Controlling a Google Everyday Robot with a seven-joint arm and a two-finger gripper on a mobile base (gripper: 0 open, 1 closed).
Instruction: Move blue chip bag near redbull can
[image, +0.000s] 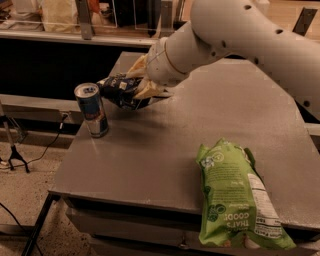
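Jaws clamped shut on the blue chip bag (119, 91): the gripper (142, 89) pinches the bag's right end between its pale fingers, over the back-left part of a grey table (165, 150).

At the far left, a dark cable (50, 145) trails across a speckled floor. Next comes the redbull can (91, 110), standing upright close to the table's left edge, its silver top and pull tab facing up. Just right of the can is the chip bag, dark navy with white print, lying roughly level at the height of the can's upper half. Its left tip reaches almost to the can's rim; whether they touch cannot be told.

Further right, the thick white arm (240, 35) slopes up from the gripper to the upper right corner. At the front right, well apart from the can, a long light-green bag (235, 200) lies flat, its lower end overhanging the table's front edge.
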